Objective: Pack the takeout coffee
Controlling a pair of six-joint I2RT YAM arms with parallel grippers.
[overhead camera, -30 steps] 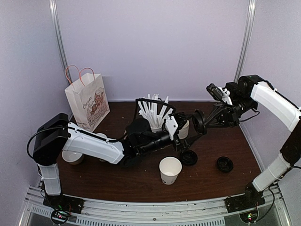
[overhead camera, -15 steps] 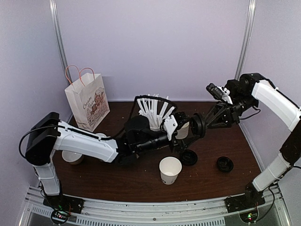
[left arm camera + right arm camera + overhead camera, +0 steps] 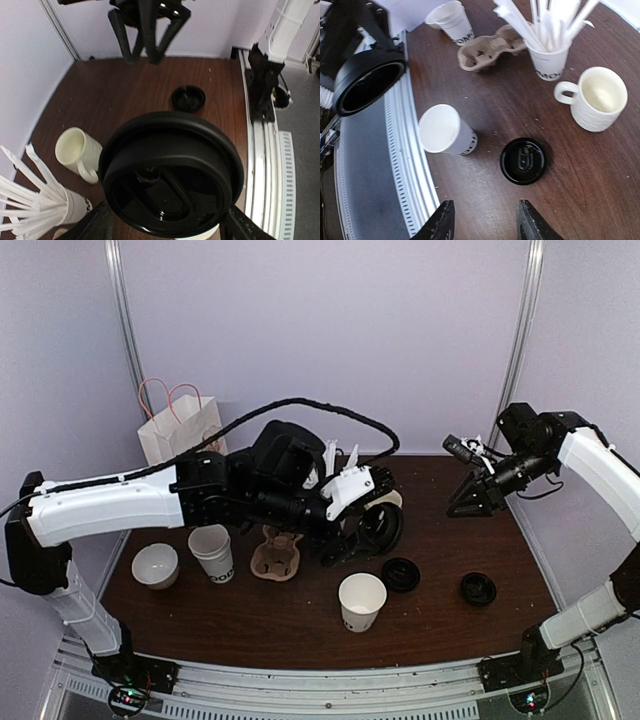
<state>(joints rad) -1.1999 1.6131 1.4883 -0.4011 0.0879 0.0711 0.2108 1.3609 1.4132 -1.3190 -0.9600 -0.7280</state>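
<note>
My left gripper (image 3: 368,532) is shut on a black lid (image 3: 170,172), held tilted above the table's middle. The same lid shows at the left of the right wrist view. A white cup (image 3: 361,600) stands open near the front, also visible as the lidless cup (image 3: 445,131). One loose black lid (image 3: 401,573) lies beside it, and another lid (image 3: 478,588) lies further right. My right gripper (image 3: 470,502) hangs open and empty above the right side, its fingers (image 3: 442,220) over bare wood.
A cream mug (image 3: 597,97) and a cup of white sticks (image 3: 550,60) stand at the back. A cardboard carrier (image 3: 277,558), stacked cups (image 3: 213,552) and a bowl (image 3: 155,565) sit to the left. A paper bag (image 3: 175,425) stands at the back left.
My right gripper opened, let go of the lid in my left gripper and drew back to the right. The left arm pulled back slightly with the lid.
</note>
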